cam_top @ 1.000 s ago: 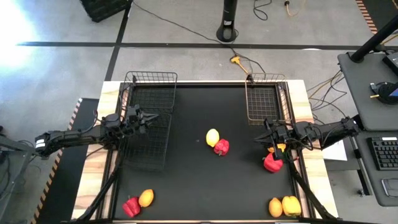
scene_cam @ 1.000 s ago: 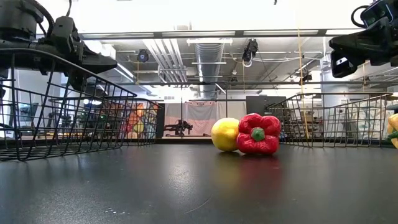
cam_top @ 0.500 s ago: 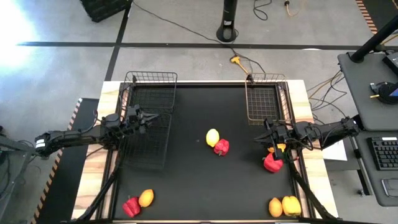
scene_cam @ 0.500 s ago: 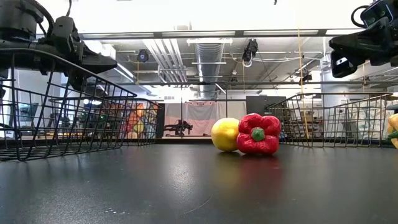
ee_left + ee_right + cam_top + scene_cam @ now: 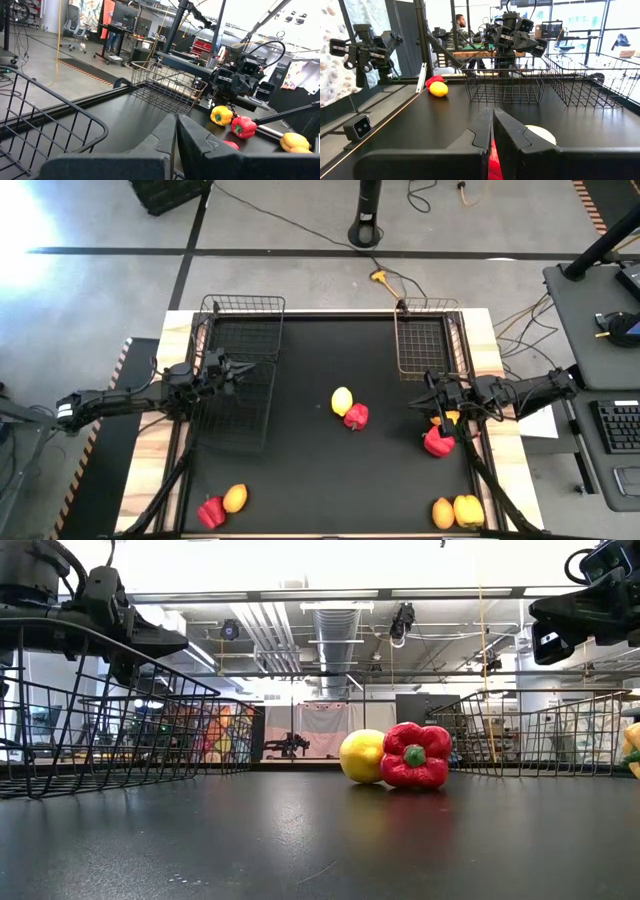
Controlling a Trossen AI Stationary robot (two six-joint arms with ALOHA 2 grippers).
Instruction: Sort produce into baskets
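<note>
My left gripper [image 5: 243, 367] is shut and empty. It hovers over the near-left wire basket [image 5: 235, 405], above its rim [image 5: 50, 115]. My right gripper [image 5: 422, 390] is shut and empty, at the table's right side, pointing toward the middle. A yellow lemon [image 5: 342, 400] and a red pepper [image 5: 356, 417] rest side by side on the black mat at the centre. Another red pepper [image 5: 437, 442] and a yellow piece [image 5: 449, 418] lie below my right arm. A red pepper [image 5: 211, 512] and an orange oval [image 5: 235, 498] lie front left. An orange oval [image 5: 443, 512] and a yellow pepper [image 5: 468, 510] lie front right.
A second basket [image 5: 243, 325] stands at the far left and a third [image 5: 425, 340] at the far right. The mat between the baskets and the centre pieces is bare. A person [image 5: 461, 22] stands in the room beyond the table.
</note>
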